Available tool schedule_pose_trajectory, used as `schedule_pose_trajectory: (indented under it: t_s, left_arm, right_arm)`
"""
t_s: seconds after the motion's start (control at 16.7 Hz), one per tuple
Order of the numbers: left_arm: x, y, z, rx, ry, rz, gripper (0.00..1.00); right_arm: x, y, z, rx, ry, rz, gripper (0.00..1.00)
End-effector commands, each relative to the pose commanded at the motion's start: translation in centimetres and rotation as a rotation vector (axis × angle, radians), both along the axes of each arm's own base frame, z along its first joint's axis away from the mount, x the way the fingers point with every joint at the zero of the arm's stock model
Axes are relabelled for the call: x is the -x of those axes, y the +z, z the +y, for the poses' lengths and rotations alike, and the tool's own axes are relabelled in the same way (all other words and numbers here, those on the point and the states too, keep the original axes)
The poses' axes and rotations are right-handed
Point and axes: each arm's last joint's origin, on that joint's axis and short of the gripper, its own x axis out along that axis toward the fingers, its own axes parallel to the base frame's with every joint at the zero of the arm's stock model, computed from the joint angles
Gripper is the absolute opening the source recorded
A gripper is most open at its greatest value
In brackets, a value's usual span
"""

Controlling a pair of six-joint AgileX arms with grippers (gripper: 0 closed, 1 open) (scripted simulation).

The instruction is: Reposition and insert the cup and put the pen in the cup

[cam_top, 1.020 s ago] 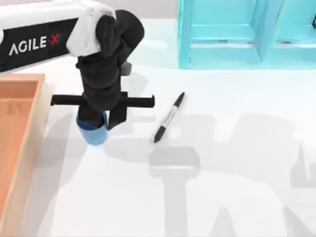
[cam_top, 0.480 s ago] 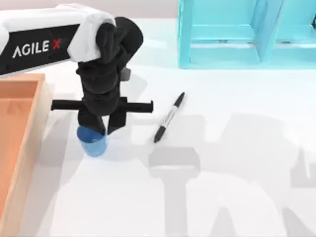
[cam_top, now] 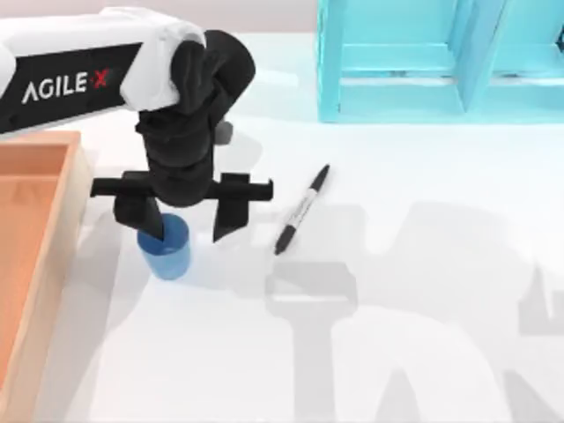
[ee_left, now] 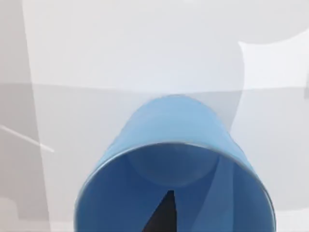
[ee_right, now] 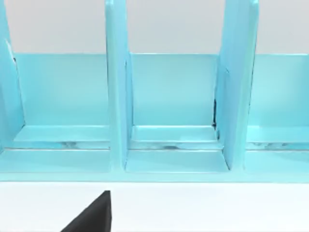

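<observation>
Cup, small blue smooth plastic cylinder [cam_top: 166,249]: upright on white desk [cam_top: 423,291], near slim black marker pen [cam_top: 301,210]. Left pincer [cam_top: 183,214]: spread wide, empty, one finger over rim. Hazard: lifting could snag and topple it.

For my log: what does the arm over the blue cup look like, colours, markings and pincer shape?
The left arm has a white shell with a black panel reading AGILE X in white letters, the X red. Its wrist is matte black and bulky. The left pincer is black too: a flat crossbar carrying two blunt fingers. No cables show. A black fingertip appears in the right wrist view.
</observation>
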Motion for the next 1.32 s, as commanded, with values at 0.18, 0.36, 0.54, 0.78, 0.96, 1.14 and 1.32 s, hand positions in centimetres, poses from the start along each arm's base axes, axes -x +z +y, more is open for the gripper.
schedule_pose_trajectory:
  t_s: [0.18,0.36,0.54,0.78,0.96,1.14,1.32]
  left_arm:
    - [0.0,0.0,0.0,0.000,0.000,0.000,1.00]
    - [0.0,0.0,0.0,0.000,0.000,0.000,1.00]
    - [0.0,0.0,0.0,0.000,0.000,0.000,1.00]
    - [-0.2,0.6,-0.3,-0.002,-0.004,0.008,1.00]
    - [-0.9,3.7,-0.8,-0.006,-0.004,0.015,1.00]
    - [-1.0,8.7,-0.9,-0.006,-0.005,0.011,1.00]
    - [-0.5,13.0,-0.5,-0.005,-0.004,0.005,1.00]
  right_arm:
    - [0.0,0.0,0.0,0.000,0.000,0.000,1.00]
    - [0.0,0.0,0.0,0.000,0.000,0.000,1.00]
    - [0.0,0.0,0.0,0.000,0.000,0.000,1.00]
    - [0.0,0.0,0.0,0.000,0.000,0.000,1.00]
    - [0.0,0.0,0.0,0.000,0.000,0.000,1.00]
    - [0.0,0.0,0.0,0.000,0.000,0.000,1.00]
    - [0.0,0.0,0.0,0.000,0.000,0.000,1.00]
